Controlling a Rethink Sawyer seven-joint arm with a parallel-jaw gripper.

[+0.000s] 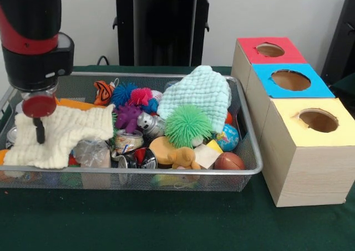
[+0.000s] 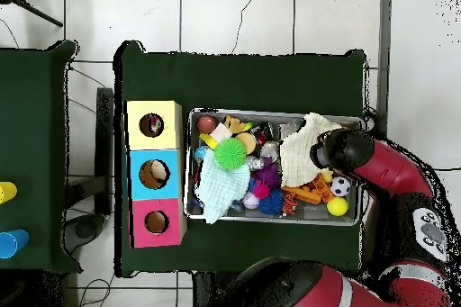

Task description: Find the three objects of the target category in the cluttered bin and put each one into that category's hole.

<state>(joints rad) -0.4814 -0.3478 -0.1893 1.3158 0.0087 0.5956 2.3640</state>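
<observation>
The wire mesh bin [image 1: 166,174] holds a heap of toys and cloths; it also shows in the overhead view [image 2: 270,221]. My gripper [image 1: 40,135] hangs over the bin's left end in the front view. It is shut on a cream knitted cloth [image 1: 64,133], which hangs raised from it. In the overhead view the arm's head [image 2: 345,152] covers the gripper, beside the same cloth [image 2: 299,152]. A patchwork ball shows in the bin. The yellow-topped box's round hole [image 1: 318,120] is the nearest of the three holes; from overhead something mottled shows inside the hole [image 2: 151,125].
A spiky green pom ball [image 1: 187,125], a mint knitted cloth [image 1: 197,94], a globe-print ball [image 1: 227,137] and a brown ball [image 1: 228,161] lie in the bin's right half. The blue-topped box [image 1: 290,80] and red-topped box [image 1: 270,50] stand behind the yellow one.
</observation>
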